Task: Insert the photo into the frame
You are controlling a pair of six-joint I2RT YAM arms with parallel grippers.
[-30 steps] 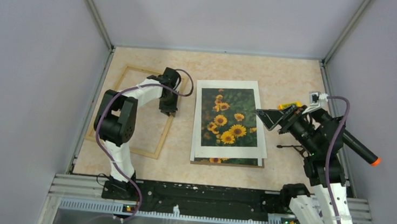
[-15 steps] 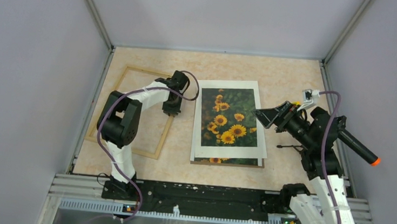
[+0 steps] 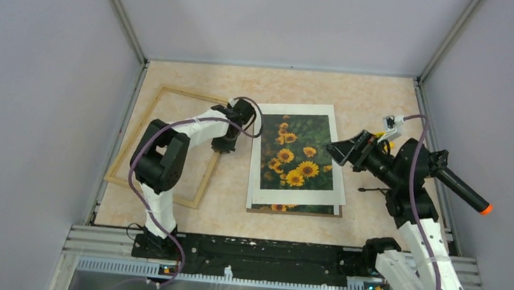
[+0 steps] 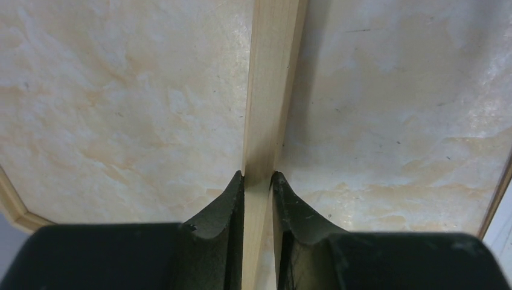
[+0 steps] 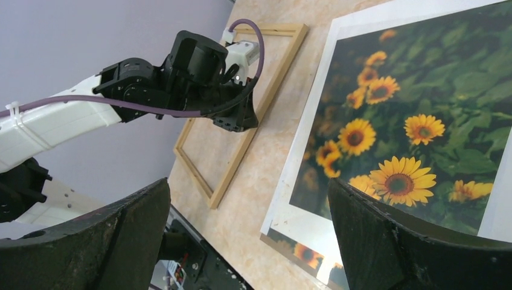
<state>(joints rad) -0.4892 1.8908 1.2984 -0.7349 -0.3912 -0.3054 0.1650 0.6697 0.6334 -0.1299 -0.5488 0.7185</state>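
Observation:
The light wood frame [image 3: 136, 134] lies at the table's left, with no back in it. My left gripper [image 3: 225, 142] is shut on its right bar; in the left wrist view the fingers [image 4: 232, 199] pinch the bar [image 4: 275, 72] from both sides. The sunflower photo [image 3: 295, 155] lies in the middle under a white mat [image 3: 303, 111], and its lower edge peeks out below the mat. My right gripper [image 3: 343, 151] hangs open and empty above the photo's right edge. The right wrist view shows the photo [image 5: 410, 121], the frame [image 5: 241, 154] and the left gripper [image 5: 238, 121].
A brown board edge [image 3: 294, 213] shows under the mat's near side. A thin black item [image 3: 375, 191] lies on the table right of the mat. Grey walls close in left, right and back. A black rail [image 3: 266, 251] runs along the near edge.
My left gripper has tilted right toward the mat with the frame's bar in it, turning the frame slightly. My right gripper has shifted a little left over the photo.

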